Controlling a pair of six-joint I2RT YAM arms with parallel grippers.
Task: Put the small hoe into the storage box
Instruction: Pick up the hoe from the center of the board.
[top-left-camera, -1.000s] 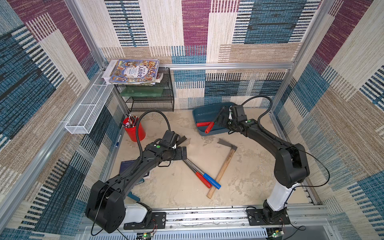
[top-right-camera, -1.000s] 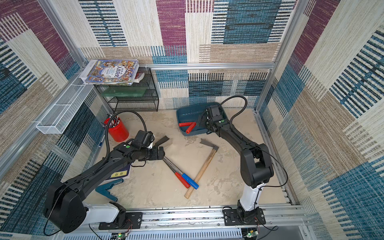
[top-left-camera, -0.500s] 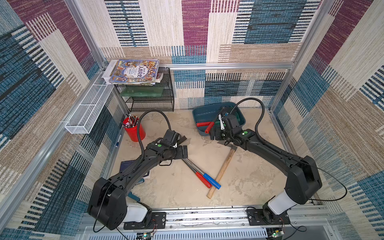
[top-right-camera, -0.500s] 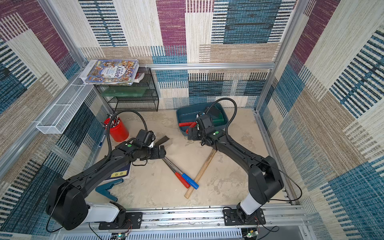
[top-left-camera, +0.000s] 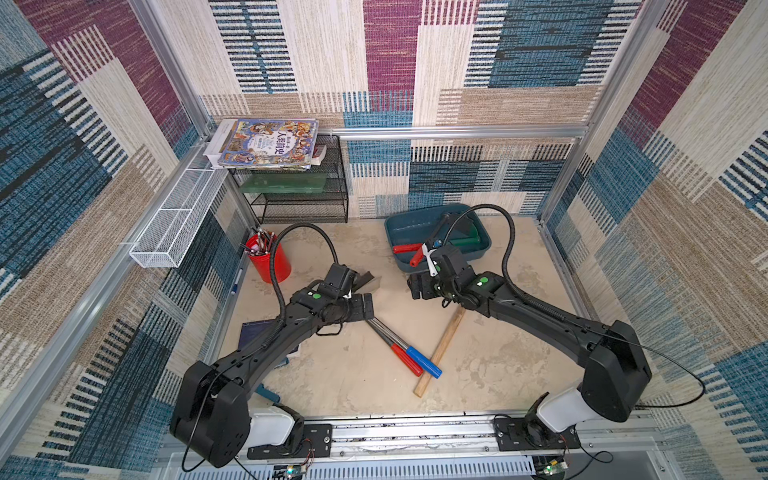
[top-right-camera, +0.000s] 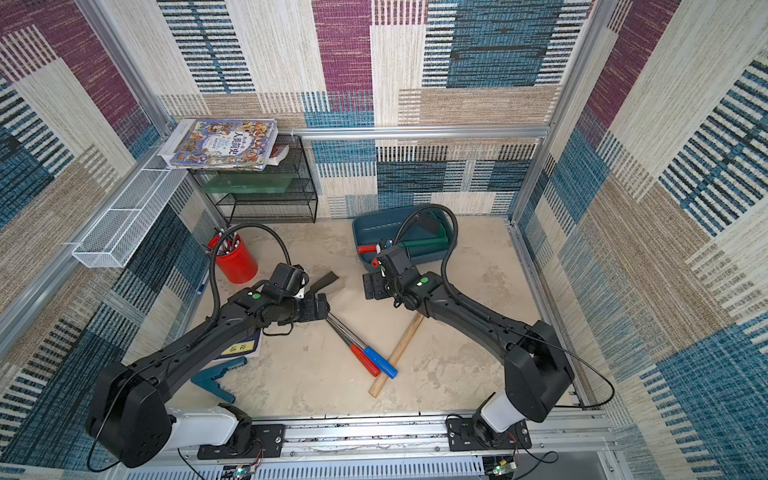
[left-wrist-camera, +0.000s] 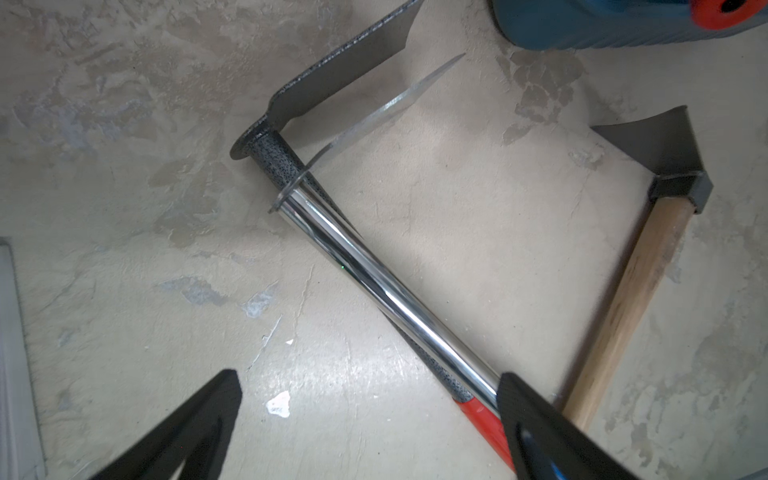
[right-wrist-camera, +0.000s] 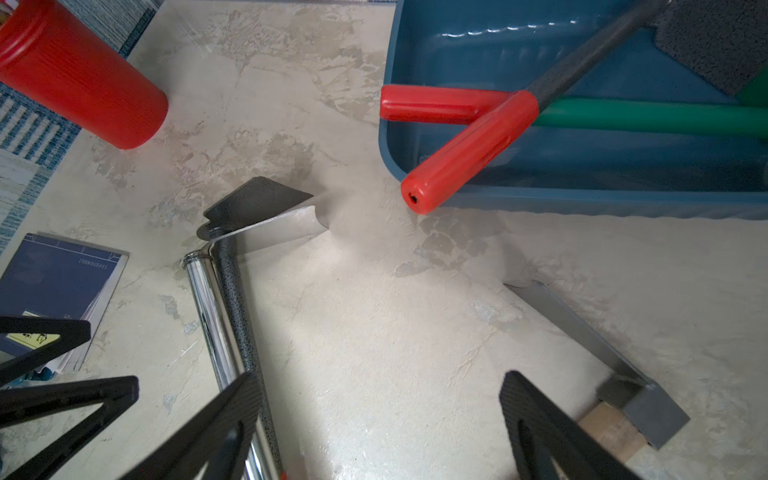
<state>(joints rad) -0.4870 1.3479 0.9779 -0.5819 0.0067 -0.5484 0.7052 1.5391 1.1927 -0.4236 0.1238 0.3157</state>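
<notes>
The dark-teal storage box (top-left-camera: 415, 226) (top-right-camera: 370, 232) stands at the back and holds two tools with red grips (right-wrist-camera: 469, 153) and a green shaft (right-wrist-camera: 665, 116). Three small hoes lie on the floor: a chrome-shafted one with a blue grip (top-left-camera: 424, 362) (left-wrist-camera: 374, 278), a speckled one with a red grip (top-left-camera: 405, 362) (right-wrist-camera: 232, 291), and a wooden-handled one (top-left-camera: 440, 349) (left-wrist-camera: 636, 299). My left gripper (top-left-camera: 365, 307) (left-wrist-camera: 370, 378) hovers open over the two metal shafts. My right gripper (top-left-camera: 419, 284) (right-wrist-camera: 379, 374) is open and empty above the floor, between the metal hoes' blades (right-wrist-camera: 257, 208) and the wooden hoe's head (right-wrist-camera: 623, 374).
A red pen cup (top-left-camera: 268, 259) stands at the left. Behind it is a black wire rack (top-left-camera: 303, 199) with books (top-left-camera: 266, 143), and a white mesh basket (top-left-camera: 174, 224) hangs on the left wall. A blue booklet (right-wrist-camera: 54, 282) and a blue tool (top-right-camera: 212, 376) lie under my left arm.
My right gripper has come away from over the storage box, forward and left, towards the middle of the floor. The left arm has barely moved.
</notes>
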